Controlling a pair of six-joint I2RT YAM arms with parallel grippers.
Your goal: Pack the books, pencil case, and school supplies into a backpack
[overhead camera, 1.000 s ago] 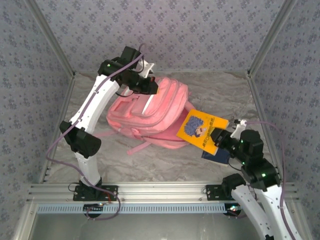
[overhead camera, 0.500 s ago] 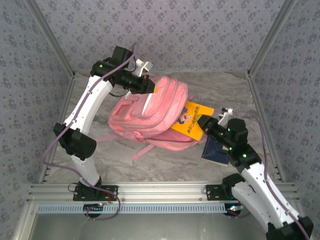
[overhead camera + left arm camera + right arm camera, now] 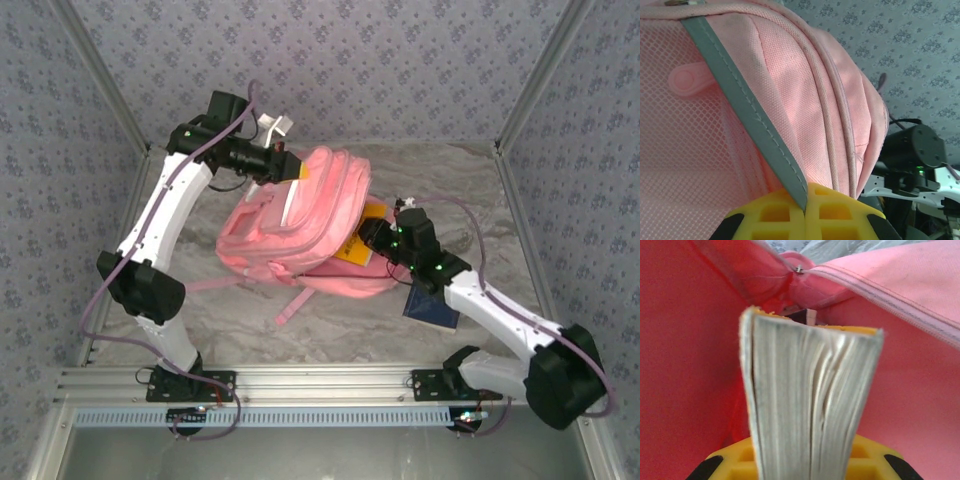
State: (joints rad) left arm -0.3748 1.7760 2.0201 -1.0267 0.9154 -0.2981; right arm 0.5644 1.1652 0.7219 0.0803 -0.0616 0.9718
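While the left gripper (image 3: pixel 805 212) holds the backpack (image 3: pixel 300 238) open by its rim, the right gripper (image 3: pixel 379 235) clamps the yellow book (image 3: pixel 810 390), half inside the backpack's mouth. Should the rim slip, the book's corners could snag.

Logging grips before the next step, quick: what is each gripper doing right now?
Left gripper: closed on the backpack, clamping its grey trim.
Right gripper: closed on the yellow-orange book, whose far end is inside the backpack.

I work in a lab test booth: my left arm (image 3: pixel 160 215) and right arm (image 3: pixel 495 312) are bolted to an aluminium rail (image 3: pixel 320 380), and grey patterned panels (image 3: pixel 330 60) wall in a marble-look counter (image 3: pixel 450 175).
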